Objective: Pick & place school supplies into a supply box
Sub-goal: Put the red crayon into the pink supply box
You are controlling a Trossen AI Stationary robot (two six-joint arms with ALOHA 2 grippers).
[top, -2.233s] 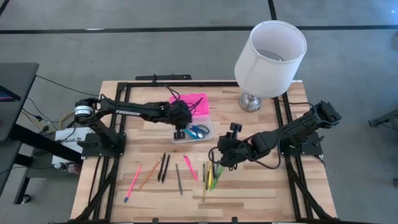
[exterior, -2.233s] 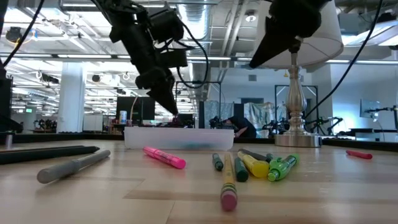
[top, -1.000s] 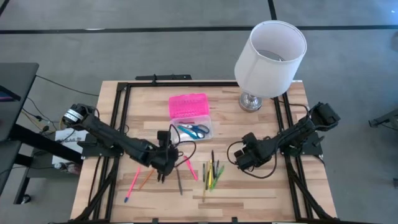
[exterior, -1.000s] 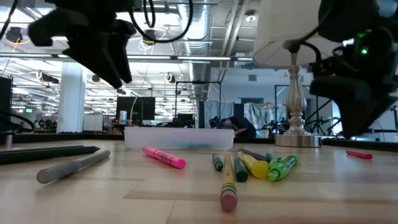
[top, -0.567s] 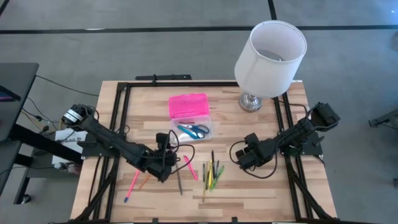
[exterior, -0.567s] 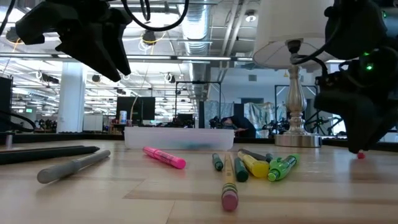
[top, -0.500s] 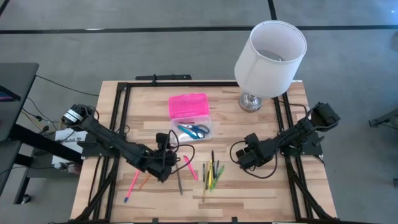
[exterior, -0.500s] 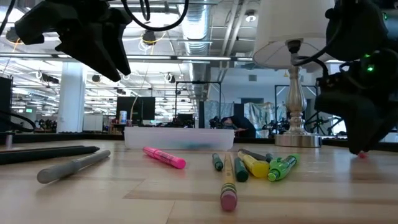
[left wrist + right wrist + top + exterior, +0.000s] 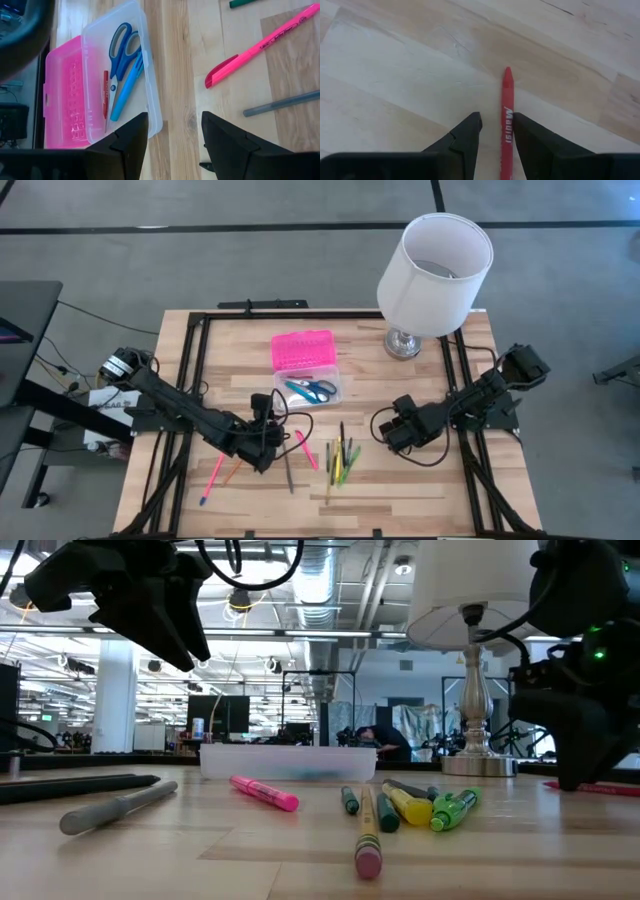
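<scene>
Counter (image 9: 420, 490) of pale wood carries the supply box (image 9: 309, 389), a clear tray with its pink lid (image 9: 302, 349) folded open behind it, near a white lamp (image 9: 434, 262). Inside the tray lie blue-handled scissors (image 9: 120, 50), a light blue pen (image 9: 127, 86) and a thin red pen (image 9: 105, 93). The left claw (image 9: 262, 452) hovers low over the counter in front of the box, its two fingers (image 9: 125, 142) spread apart with nothing between them; a pink highlighter (image 9: 259, 48) and a grey pen (image 9: 281, 103) lie just beyond it on the wood. More supplies rest in a loose row along the near side: a pink pen (image 9: 212, 475), an orange pencil (image 9: 234, 470), and a cluster of green and yellow markers (image 9: 342, 462). The right claw (image 9: 396, 435) is down at the counter to the right of that cluster, its fingers (image 9: 464, 137) narrowly parted around a red crayon (image 9: 506, 120) that lies flat on the wood; whether they press it cannot be told.
</scene>
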